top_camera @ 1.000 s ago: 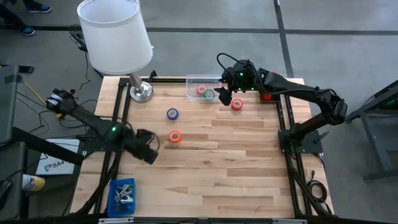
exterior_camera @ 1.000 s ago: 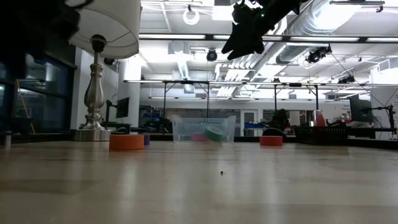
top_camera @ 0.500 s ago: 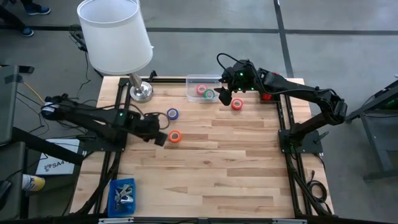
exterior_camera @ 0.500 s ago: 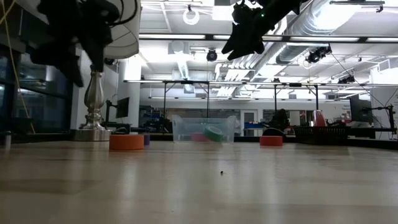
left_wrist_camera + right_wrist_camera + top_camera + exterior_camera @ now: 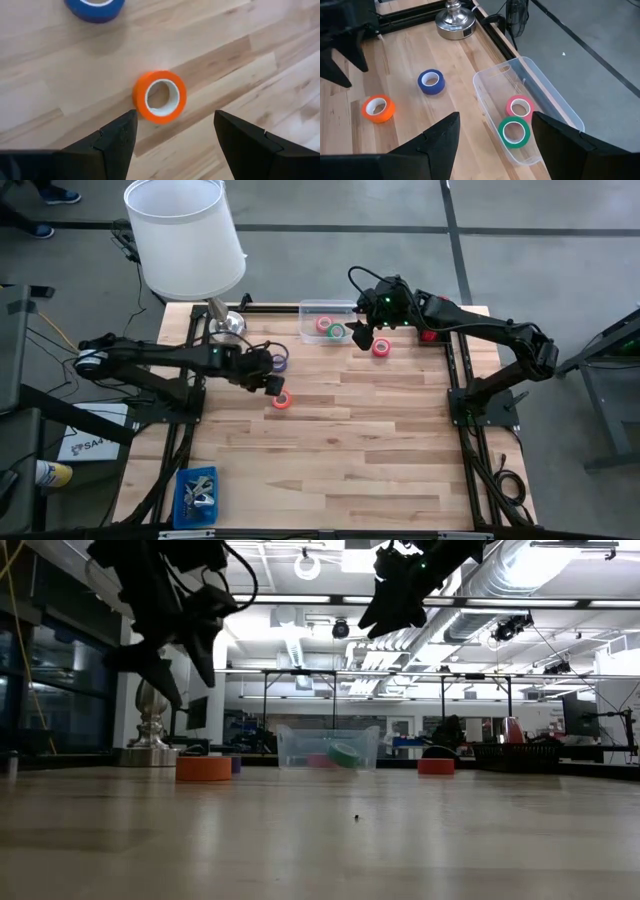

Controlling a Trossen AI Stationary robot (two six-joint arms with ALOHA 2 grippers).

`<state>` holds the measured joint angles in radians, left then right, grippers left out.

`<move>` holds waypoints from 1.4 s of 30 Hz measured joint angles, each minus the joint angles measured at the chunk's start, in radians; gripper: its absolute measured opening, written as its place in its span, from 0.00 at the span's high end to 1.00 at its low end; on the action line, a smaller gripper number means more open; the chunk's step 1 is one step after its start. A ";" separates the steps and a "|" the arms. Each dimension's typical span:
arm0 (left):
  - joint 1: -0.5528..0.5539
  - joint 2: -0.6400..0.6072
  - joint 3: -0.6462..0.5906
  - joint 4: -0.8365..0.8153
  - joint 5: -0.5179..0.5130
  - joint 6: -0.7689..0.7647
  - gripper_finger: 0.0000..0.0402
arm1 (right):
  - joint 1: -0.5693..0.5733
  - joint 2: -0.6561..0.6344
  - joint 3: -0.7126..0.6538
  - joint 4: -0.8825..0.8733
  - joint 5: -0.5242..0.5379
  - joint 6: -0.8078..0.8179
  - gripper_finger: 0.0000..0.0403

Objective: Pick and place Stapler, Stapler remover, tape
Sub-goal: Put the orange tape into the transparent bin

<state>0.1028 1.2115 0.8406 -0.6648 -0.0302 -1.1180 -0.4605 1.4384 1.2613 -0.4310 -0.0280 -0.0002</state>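
Orange tape roll (image 5: 159, 96) flat on the wooden bench (image 5: 380, 460), now framed by the left gripper (image 5: 172, 132), swung in from the bench edge, fingers spread and empty, probably lining up a grasp; right gripper (image 5: 492, 137) spread, unmoved above the clear bin (image 5: 545, 100).

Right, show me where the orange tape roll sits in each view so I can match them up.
High view: orange tape roll left of centre, below the left gripper.
Low view: at left, flat on the table.
Left wrist view: centre, beyond the open fingers.
Right wrist view: far left.
Shared landmark: the blue tape roll nearby.
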 joint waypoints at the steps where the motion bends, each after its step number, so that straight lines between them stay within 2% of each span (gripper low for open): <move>1: 0.011 0.010 0.000 0.009 0.006 0.009 0.35 | 0.000 0.000 0.000 0.000 0.000 0.000 0.41; 12: 0.056 0.097 0.000 0.100 0.042 0.049 0.35 | 0.000 0.000 0.000 -0.007 0.000 0.000 0.41; 29: 0.060 0.103 0.000 0.116 -0.070 0.041 0.35 | 0.000 0.000 0.000 -0.014 0.029 -0.008 0.41; 42: 0.200 0.160 0.000 0.153 0.049 0.084 0.35 | 0.000 0.000 0.000 -0.015 0.029 -0.005 0.41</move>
<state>0.3033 1.3717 0.8405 -0.5119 0.0183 -1.0339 -0.4606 1.4384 1.2613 -0.4462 0.0010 -0.0051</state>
